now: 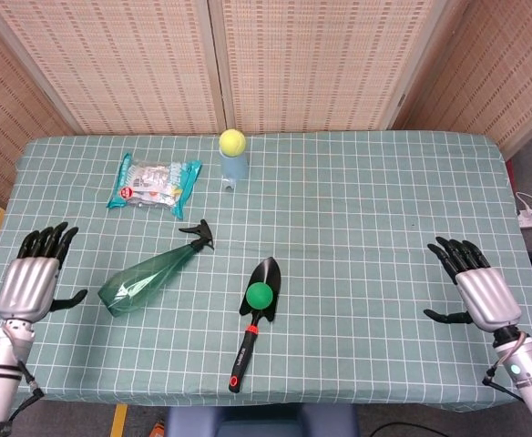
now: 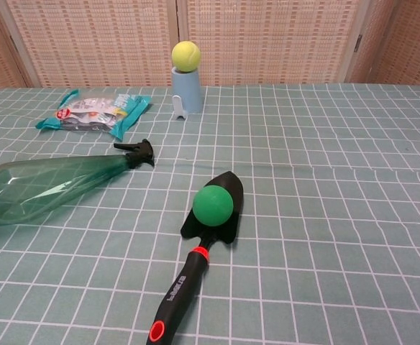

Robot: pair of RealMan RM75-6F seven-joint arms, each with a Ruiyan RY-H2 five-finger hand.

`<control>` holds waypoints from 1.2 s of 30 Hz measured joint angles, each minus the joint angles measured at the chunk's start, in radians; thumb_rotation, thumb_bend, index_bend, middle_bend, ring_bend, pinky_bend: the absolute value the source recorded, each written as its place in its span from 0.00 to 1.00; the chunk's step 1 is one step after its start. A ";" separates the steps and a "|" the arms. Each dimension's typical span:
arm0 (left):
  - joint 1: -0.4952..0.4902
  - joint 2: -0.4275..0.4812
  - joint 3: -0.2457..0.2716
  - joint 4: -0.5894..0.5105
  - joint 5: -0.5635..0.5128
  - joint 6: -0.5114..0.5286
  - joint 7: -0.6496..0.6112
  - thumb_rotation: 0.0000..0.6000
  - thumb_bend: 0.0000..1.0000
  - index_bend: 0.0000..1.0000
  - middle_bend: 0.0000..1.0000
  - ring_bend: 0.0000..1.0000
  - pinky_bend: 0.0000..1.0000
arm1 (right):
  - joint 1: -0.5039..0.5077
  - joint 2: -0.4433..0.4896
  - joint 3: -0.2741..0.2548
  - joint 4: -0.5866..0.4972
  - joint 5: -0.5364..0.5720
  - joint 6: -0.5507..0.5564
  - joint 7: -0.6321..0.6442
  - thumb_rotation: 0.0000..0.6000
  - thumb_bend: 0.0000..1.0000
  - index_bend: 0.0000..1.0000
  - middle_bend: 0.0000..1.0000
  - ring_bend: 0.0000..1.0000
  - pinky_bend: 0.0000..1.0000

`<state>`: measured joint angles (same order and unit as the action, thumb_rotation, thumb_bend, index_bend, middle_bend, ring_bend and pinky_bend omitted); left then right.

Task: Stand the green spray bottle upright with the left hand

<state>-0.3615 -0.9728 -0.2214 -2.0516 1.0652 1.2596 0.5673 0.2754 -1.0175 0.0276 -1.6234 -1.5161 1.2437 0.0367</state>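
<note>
The green spray bottle [image 1: 148, 276] lies on its side on the checked tablecloth, its black nozzle [image 1: 198, 234] pointing to the upper right. The chest view shows the same bottle [image 2: 48, 185] at the left. My left hand [image 1: 33, 278] hovers over the table's left part, open with fingers spread, a short way left of the bottle's base and not touching it. My right hand [image 1: 477, 287] is open near the right front edge, far from the bottle. Neither hand appears in the chest view.
A black trowel [image 1: 255, 320] with a green ball [image 1: 260, 295] on its blade lies right of the bottle. A snack packet [image 1: 153, 183] and a blue cup [image 1: 233, 165] topped by a yellow ball [image 1: 232, 141] stand further back.
</note>
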 measured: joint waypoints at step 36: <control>-0.840 -0.703 -0.247 0.494 -1.237 0.232 0.626 1.00 0.18 0.00 0.10 0.00 0.00 | 0.001 0.025 -0.001 0.003 0.021 -0.027 0.110 1.00 0.00 0.00 0.00 0.00 0.00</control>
<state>-1.2018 -1.6754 -0.4689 -1.5574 -0.1721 1.4920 1.1931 0.2763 -0.9924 0.0266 -1.6206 -1.4952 1.2168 0.1471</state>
